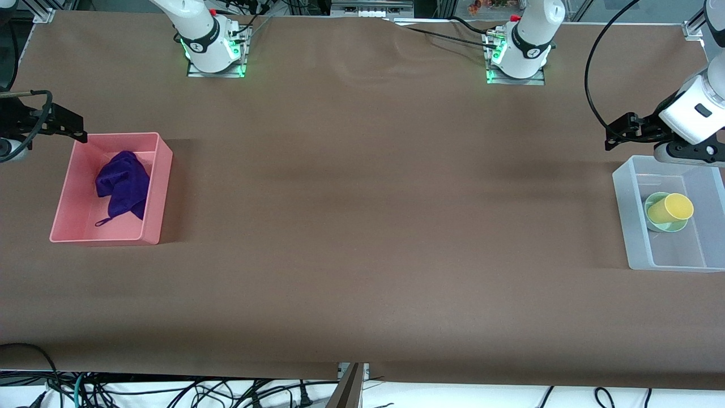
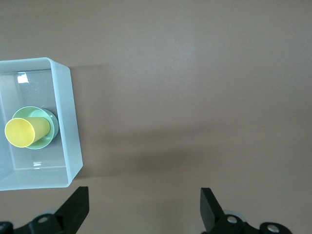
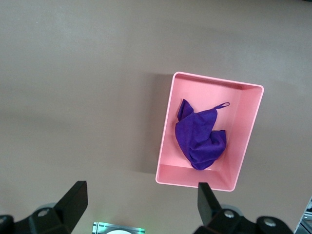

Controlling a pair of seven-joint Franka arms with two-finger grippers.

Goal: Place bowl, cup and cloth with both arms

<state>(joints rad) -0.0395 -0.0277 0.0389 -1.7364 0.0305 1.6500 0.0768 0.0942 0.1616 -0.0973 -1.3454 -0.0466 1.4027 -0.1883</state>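
Note:
The mint-green bowl (image 1: 667, 227) sits in a clear bin (image 1: 626, 209) at the left arm's end of the table. The yellow cup (image 1: 671, 208) rests tilted in the bowl. Both also show in the left wrist view, the bowl (image 2: 48, 138) and the cup (image 2: 27, 130). A purple cloth (image 1: 122, 184) lies crumpled in a pink bin (image 1: 156, 187) at the right arm's end, and shows in the right wrist view (image 3: 200, 139). My left gripper (image 1: 610, 139) hangs open and empty over bare table beside the clear bin (image 2: 68, 122). My right gripper (image 1: 82, 135) hangs open and empty by the pink bin's (image 3: 165, 141) corner.
Brown table cover (image 1: 362, 226) spans the table between the two bins. The arm bases (image 1: 215, 51) stand along the table's edge farthest from the front camera. Cables hang below the edge nearest to it.

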